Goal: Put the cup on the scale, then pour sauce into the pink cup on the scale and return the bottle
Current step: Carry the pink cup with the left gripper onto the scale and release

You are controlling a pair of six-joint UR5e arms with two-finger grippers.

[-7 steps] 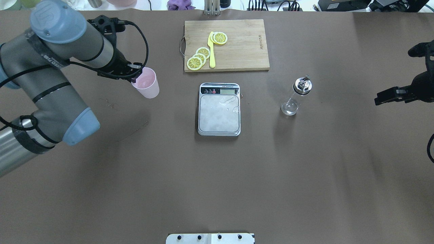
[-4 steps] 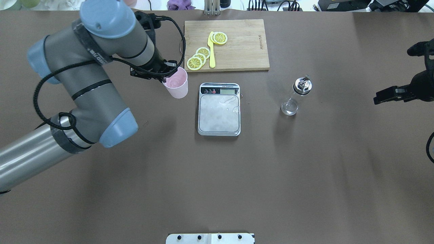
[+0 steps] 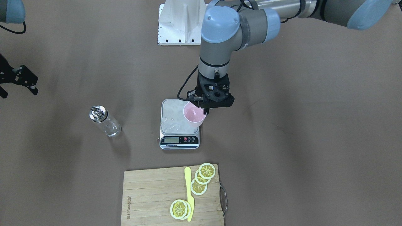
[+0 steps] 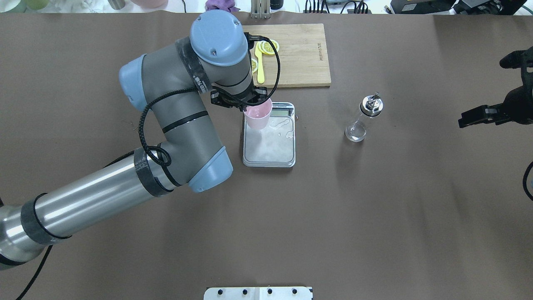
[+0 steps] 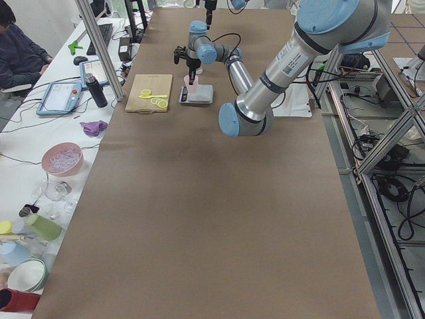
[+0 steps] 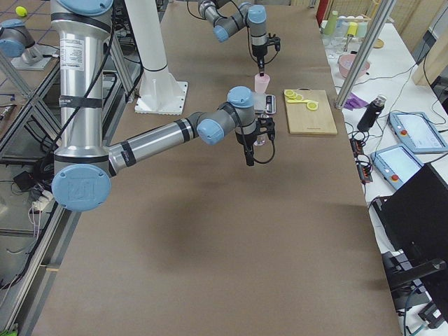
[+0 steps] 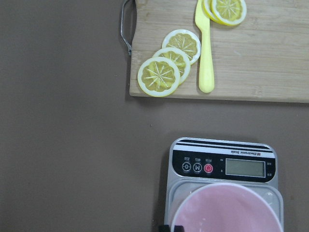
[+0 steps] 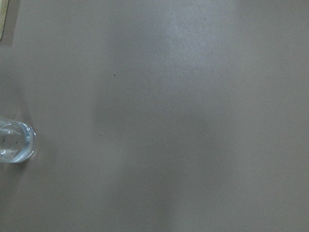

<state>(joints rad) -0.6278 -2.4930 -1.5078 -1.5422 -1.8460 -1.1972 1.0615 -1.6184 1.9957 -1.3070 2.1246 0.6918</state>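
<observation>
My left gripper [image 3: 202, 107] is clenched on the rim of the cup [image 3: 193, 116], gripped at the edge so the mouth is clear for pouring later; I carry it upright over the scale [image 4: 270, 146], above the part of the steel platform next to the display; whether its base touches the platform I cannot tell, though the side views suggest it hangs just above. The cup looks empty; the platform carries shiny smears, liquid or glare, I cannot say. The bottle [image 4: 361, 121] stands upright well apart from the scale, on its far side from my left arm, untouched, with a little clear liquid in the bottom; my right gripper [image 4: 468, 118] waits farther out beyond it, holding nothing; whether its jaws are parted I cannot tell. The cutting board [image 4: 300, 54] with lemon slices [image 7: 159, 76] lies just behind the scale's display end.
</observation>
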